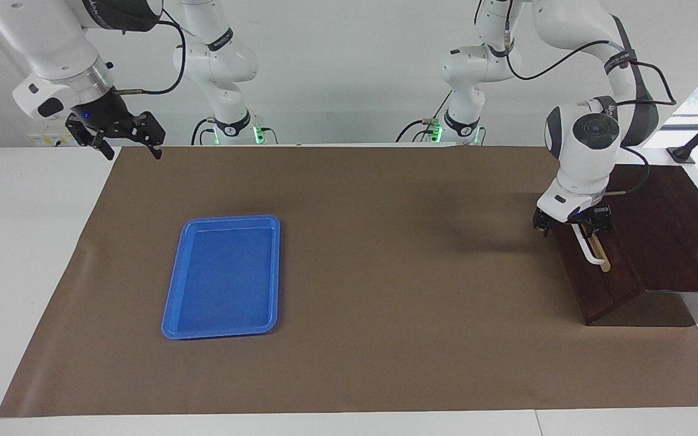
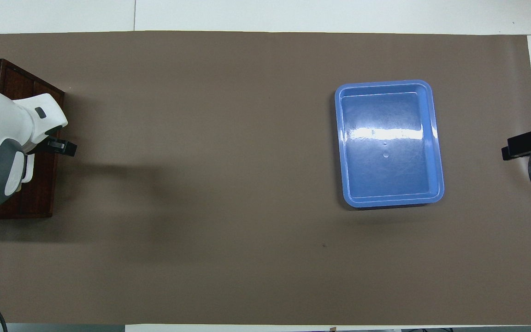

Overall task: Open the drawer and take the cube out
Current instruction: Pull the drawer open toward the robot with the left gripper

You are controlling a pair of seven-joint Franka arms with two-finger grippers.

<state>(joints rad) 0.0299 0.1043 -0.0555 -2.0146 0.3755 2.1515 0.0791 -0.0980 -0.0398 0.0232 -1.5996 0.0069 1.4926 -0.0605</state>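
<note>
The dark brown wooden box [image 1: 676,236] stands at the left arm's end of the table. Its drawer [image 1: 597,290] is shut, so no pale interior shows. The white bar handle [image 1: 591,251] lies on a tan strip on the drawer front. My left gripper [image 1: 574,225] is down at the end of the handle nearer the robots, and the bar comes out from under it. In the overhead view the left gripper [image 2: 60,146] sits over the box [image 2: 16,198]. The cube is hidden. My right gripper [image 1: 132,151] is open and empty, and waits raised over the right arm's end of the table.
A blue plastic tray [image 1: 173,315] lies empty on the brown mat [image 1: 385,272], toward the right arm's end; it also shows in the overhead view [image 2: 346,184]. The right gripper [image 2: 521,146] shows at the mat's edge in the overhead view.
</note>
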